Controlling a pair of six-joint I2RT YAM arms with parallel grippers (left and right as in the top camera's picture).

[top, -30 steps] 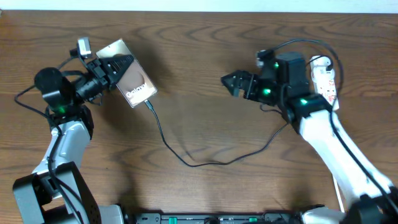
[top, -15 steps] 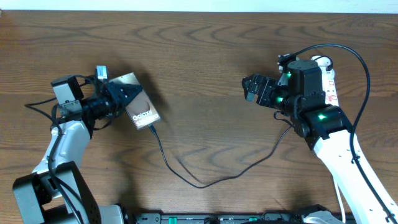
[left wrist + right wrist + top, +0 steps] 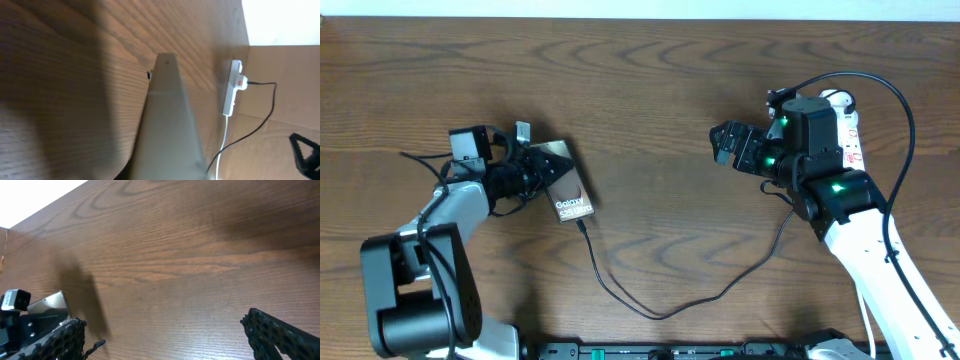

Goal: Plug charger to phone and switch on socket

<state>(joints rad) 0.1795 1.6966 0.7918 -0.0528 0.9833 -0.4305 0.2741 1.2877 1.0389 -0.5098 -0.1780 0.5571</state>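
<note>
Phone [image 3: 570, 194] clamped edge-on in left tool [image 3: 544, 172].

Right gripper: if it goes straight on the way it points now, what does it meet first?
Probably only the bare table ahead of the open right gripper. Nothing stands in that line; the phone, held in the left gripper, lies off to the side. Depth is unclear.

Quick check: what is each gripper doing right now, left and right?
Left gripper: closed, holding the phone.
Right gripper: open, holding nothing.
</note>
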